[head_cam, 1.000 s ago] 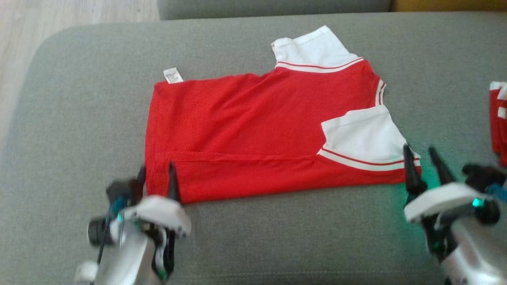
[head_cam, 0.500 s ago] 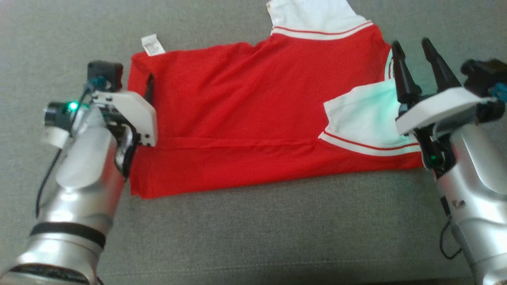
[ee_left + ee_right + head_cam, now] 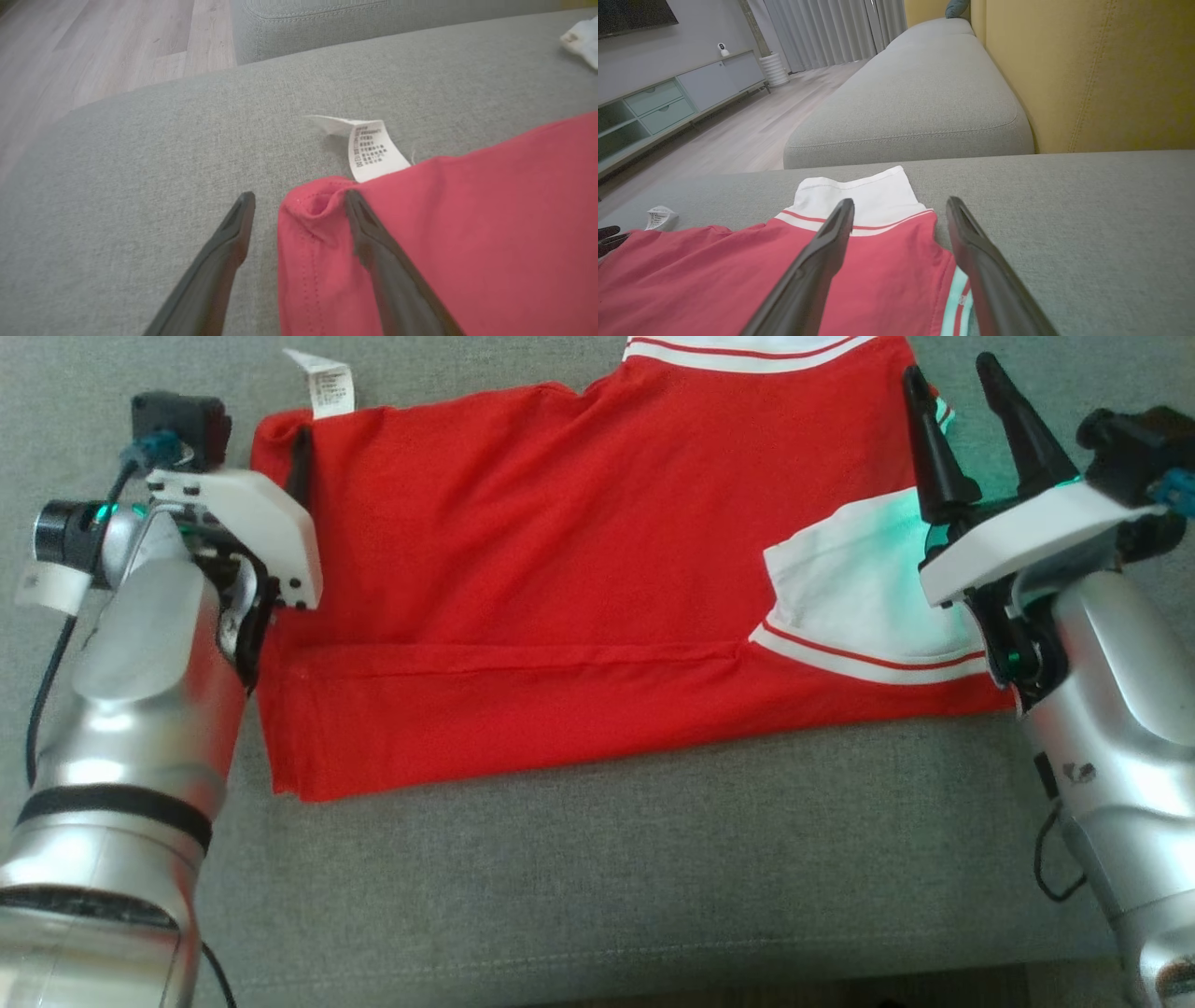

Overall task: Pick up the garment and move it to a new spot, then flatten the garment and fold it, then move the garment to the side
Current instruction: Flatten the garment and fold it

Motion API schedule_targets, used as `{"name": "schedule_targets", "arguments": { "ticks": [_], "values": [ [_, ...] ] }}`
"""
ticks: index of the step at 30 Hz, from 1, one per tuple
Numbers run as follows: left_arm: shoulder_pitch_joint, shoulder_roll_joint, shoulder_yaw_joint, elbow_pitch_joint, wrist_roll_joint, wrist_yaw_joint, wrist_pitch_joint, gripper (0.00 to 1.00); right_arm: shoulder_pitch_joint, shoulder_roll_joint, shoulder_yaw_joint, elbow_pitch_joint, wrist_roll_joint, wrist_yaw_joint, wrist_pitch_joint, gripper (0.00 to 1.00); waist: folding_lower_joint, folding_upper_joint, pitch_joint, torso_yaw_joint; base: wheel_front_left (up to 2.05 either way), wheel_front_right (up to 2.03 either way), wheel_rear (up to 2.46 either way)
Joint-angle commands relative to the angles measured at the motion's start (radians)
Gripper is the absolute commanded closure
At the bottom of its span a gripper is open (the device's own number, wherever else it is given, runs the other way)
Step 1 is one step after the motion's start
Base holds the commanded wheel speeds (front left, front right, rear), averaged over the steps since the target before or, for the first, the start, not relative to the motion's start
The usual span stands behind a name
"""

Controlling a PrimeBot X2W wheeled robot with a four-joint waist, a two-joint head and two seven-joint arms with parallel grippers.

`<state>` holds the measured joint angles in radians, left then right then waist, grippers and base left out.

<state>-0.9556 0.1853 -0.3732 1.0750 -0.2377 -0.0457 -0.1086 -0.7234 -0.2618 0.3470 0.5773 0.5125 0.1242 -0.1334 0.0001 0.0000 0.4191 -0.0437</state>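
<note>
The garment (image 3: 560,569) is a red shirt with white sleeves, lying folded lengthwise on a grey sofa cushion (image 3: 607,877). My left gripper (image 3: 269,434) is open at the shirt's far left corner. In the left wrist view that gripper (image 3: 299,196) has the puckered red corner (image 3: 317,205) between its fingers, just short of the white care label (image 3: 373,149). My right gripper (image 3: 948,369) is open over the shirt's right edge. In the right wrist view its fingers (image 3: 900,201) straddle the edge of the red cloth (image 3: 714,280) below the far white sleeve (image 3: 859,196).
The cushion's front edge runs along the bottom of the head view. Beyond the cushion lie wood floor (image 3: 93,46), a second grey cushion (image 3: 915,93), a yellow backrest (image 3: 1087,70) at the right and a low cabinet (image 3: 668,102) across the room.
The camera has dipped and moved closer. Both arms have reached forward, from the shirt's near corners to its far corners. Both grippers stay open.
</note>
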Motion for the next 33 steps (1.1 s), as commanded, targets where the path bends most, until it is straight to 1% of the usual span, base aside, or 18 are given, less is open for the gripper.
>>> {"name": "schedule_targets", "arguments": {
  "ticks": [1, 5, 11, 12, 13, 14, 17, 21, 28, 33],
  "values": [
    [-0.045, 0.043, 0.027, -0.01, -0.01, -0.006, -0.014, 0.0, -0.022, -0.004, 0.014, -0.025, 0.008, 0.007, -0.014, 0.0, -0.0001, 0.0, 0.003, 0.0, 0.0, 0.0, 0.0],
    [-0.063, 0.038, 0.017, 0.024, -0.015, -0.024, -0.016, 0.0, -0.036, -0.004, 0.028, -0.016, 0.015, 0.007, -0.02, 0.0, -0.0001, 0.0, 0.009, -0.003, 0.0, 0.0, 0.0],
    [-0.082, 0.03, 0.012, 0.063, -0.026, -0.034, -0.019, 0.0, -0.055, -0.004, 0.043, -0.007, 0.026, 0.007, -0.023, 0.0, -0.0001, 0.0, 0.022, -0.007, 0.0, 0.0, 0.0],
    [-0.083, 0.027, 0.011, 0.071, -0.029, -0.037, -0.017, 0.27, -0.06, -0.005, 0.044, -0.005, 0.028, 0.007, -0.022, 0.0, -0.0001, 0.0, 0.024, -0.006, 0.0, 0.0, 0.0],
    [-0.085, 0.024, 0.006, 0.078, -0.029, -0.041, -0.015, 0.81, -0.067, -0.007, 0.045, -0.002, 0.031, 0.007, -0.02, 0.0, -0.0001, 0.0, 0.026, -0.005, 0.0, 0.0, 0.0],
    [-0.088, 0.022, 0.003, 0.083, -0.03, -0.045, -0.016, 1.0, -0.075, -0.009, 0.047, 0.001, 0.031, 0.007, -0.016, 0.0, -0.0001, 0.0, 0.029, -0.004, 0.0, 0.0, 0.0],
    [-0.096, 0.006, -0.001, 0.089, -0.039, -0.053, -0.028, 1.0, -0.109, -0.021, 0.05, 0.017, 0.028, 0.007, 0.006, 0.0, -0.0001, 0.0, 0.037, 0.011, 0.0, 0.0, 0.0],
    [-0.11, -0.022, -0.004, 0.083, -0.05, -0.056, -0.066, 1.0, -0.177, -0.038, 0.047, 0.063, 0.023, 0.007, 0.056, 0.0, -0.0001, 0.0, 0.05, 0.05, 0.0, 0.0, 0.0],
    [-0.139, -0.089, -0.04, 0.061, -0.043, -0.059, -0.109, 1.0, -0.318, -0.063, 0.028, 0.208, 0.013, 0.007, 0.166, 0.0, -0.0001, 0.0, 0.08, 0.153, 0.0, 0.0, 0.0],
    [-0.156, -0.126, -0.077, 0.03, -0.053, -0.067, -0.125, 1.0, -0.417, -0.092, 0.029, 0.321, -0.024, 0.007, 0.233, 0.0, -0.0001, 0.0, 0.112, 0.23, 0.0, 0.0, 0.0]
  ]
}}
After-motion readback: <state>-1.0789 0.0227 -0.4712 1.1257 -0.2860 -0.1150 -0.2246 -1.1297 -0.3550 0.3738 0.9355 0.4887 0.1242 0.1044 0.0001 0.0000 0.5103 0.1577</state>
